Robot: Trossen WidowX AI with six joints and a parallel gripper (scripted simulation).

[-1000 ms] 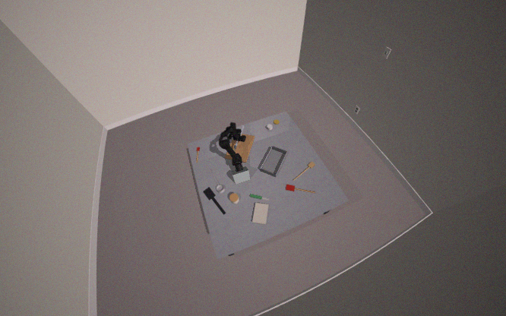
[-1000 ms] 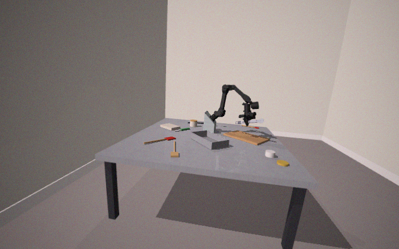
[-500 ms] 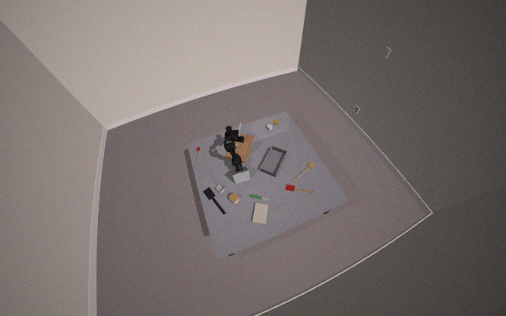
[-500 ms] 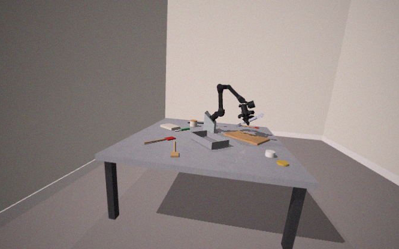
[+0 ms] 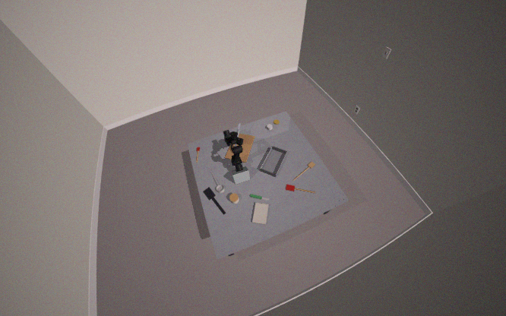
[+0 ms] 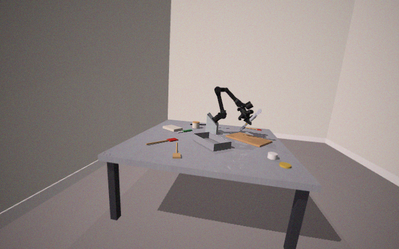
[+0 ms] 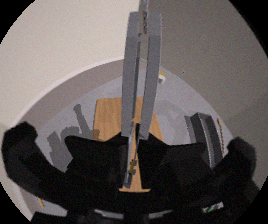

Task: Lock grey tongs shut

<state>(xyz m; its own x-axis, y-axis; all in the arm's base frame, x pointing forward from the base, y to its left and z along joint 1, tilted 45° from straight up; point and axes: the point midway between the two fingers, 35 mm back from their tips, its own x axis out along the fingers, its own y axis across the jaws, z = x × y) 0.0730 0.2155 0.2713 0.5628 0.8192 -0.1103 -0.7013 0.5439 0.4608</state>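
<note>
My gripper (image 6: pixel 246 119) (image 5: pixel 235 137) (image 7: pixel 134 125) is shut on the grey tongs (image 6: pixel 254 115) (image 5: pixel 238 127) (image 7: pixel 141 63) near their hinge end. The two arms of the tongs lie pressed close together, and the tongs are tilted with the tips pointing up and away from me. I hold them in the air above the wooden board (image 6: pixel 252 139) (image 5: pixel 248 143) (image 7: pixel 108 115). The grey roasting tin (image 6: pixel 212 144) (image 5: pixel 264 159) (image 7: pixel 209 133) stands empty beside the board.
On the table (image 6: pixel 226 163) lie a red spatula (image 6: pixel 163 141), a wooden mallet (image 6: pixel 176 152), a white puck (image 6: pixel 272 155), a yellow disc (image 6: pixel 285 165), a cream block (image 6: pixel 172 127) and a black spatula (image 5: pixel 213 199). The arm's base (image 6: pixel 211 123) stands behind the tin.
</note>
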